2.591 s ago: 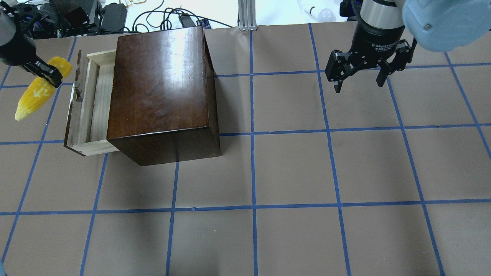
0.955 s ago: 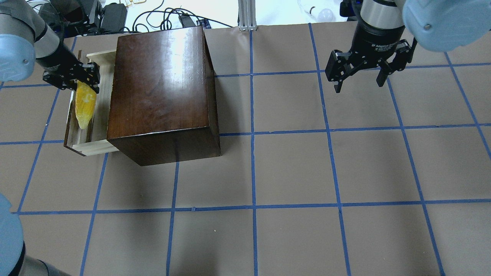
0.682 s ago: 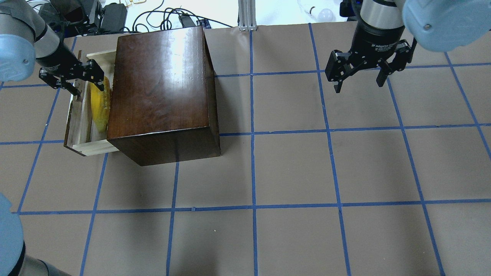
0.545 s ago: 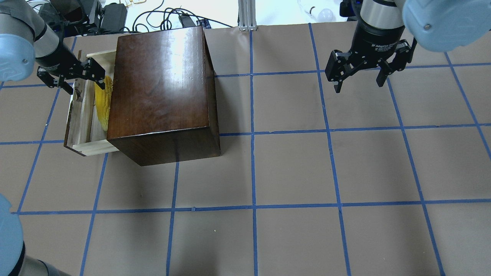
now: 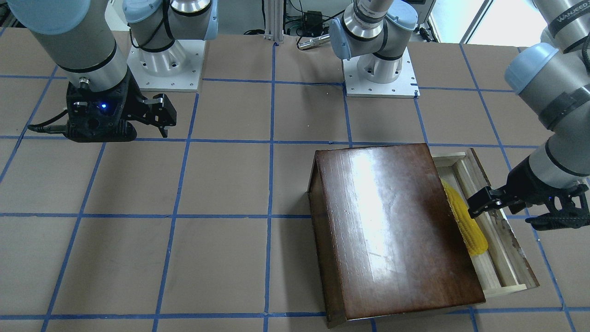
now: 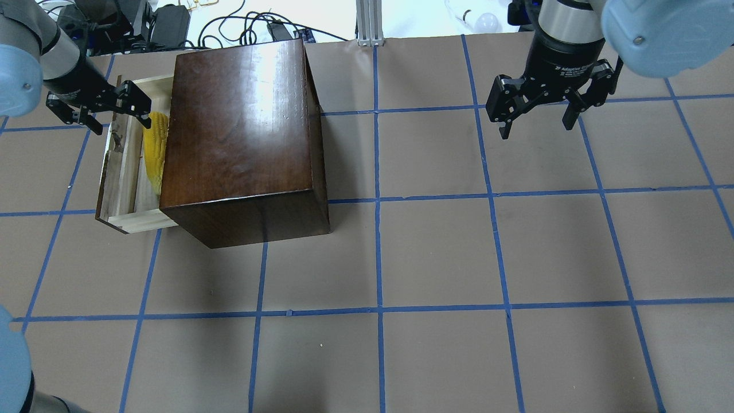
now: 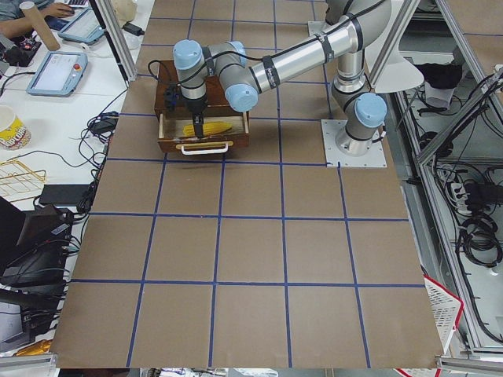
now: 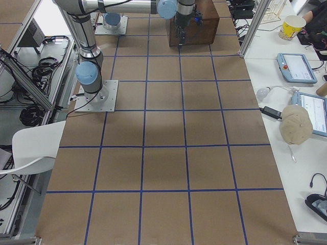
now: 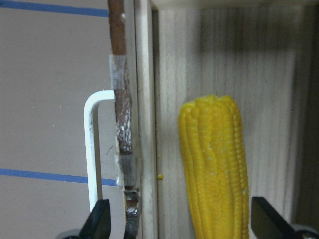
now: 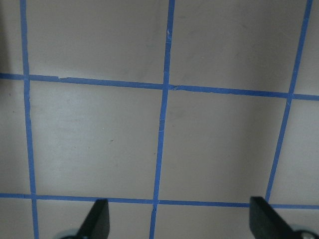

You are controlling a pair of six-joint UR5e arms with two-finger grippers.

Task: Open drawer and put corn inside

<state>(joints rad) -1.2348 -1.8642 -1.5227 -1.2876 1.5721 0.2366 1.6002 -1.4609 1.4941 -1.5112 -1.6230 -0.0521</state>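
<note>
The left gripper (image 6: 119,120) hangs wide open above the drawer (image 6: 137,221), holding nothing; the corn (image 6: 155,150) lies inside, apparently against the box (image 6: 241,126). The right gripper (image 6: 536,117) is spread, empty.

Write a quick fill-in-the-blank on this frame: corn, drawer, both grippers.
The corn lies in the pulled-out ____ of the box.
The left gripper, just above the corn, is ____.
The right gripper, open over bare table, holds ____.

Missing words: drawer; open; nothing.
</note>
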